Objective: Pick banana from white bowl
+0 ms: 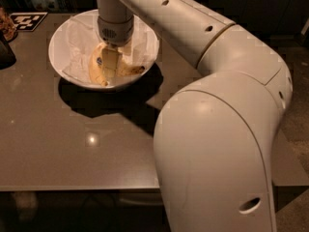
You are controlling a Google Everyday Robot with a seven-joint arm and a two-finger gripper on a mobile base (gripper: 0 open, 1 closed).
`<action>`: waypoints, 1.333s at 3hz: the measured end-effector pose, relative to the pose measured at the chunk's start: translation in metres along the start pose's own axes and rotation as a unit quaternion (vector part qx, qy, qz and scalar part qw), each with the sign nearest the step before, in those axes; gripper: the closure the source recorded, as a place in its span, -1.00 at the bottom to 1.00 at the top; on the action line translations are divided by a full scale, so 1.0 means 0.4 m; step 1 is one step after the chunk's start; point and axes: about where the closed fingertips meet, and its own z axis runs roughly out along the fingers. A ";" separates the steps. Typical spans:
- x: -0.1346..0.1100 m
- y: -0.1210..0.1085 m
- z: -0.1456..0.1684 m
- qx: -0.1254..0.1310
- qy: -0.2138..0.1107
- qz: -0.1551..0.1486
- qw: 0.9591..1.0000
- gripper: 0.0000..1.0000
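Note:
The white bowl (59,35), lined with crinkled white paper, stands at the table's back left. Yellow bananas lie in its bottom. The curved one with brownish patches (129,72) lies right of the gripper, its dark tip pointing right. A straighter one with a small dark sticker (96,65) lies to the left. My gripper (110,65) reaches straight down into the bowl from above and sits low between or on the bananas, hiding their middles. I cannot tell whether it holds either one.
A black-and-white marker tag (29,20) lies at the back left corner. A dark object (6,52) stands at the left edge. My arm's large white links (212,129) cover the right side. The table's front edge (72,187) runs below.

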 end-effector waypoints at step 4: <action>0.034 -0.022 0.070 -0.032 0.010 0.018 0.999 -0.38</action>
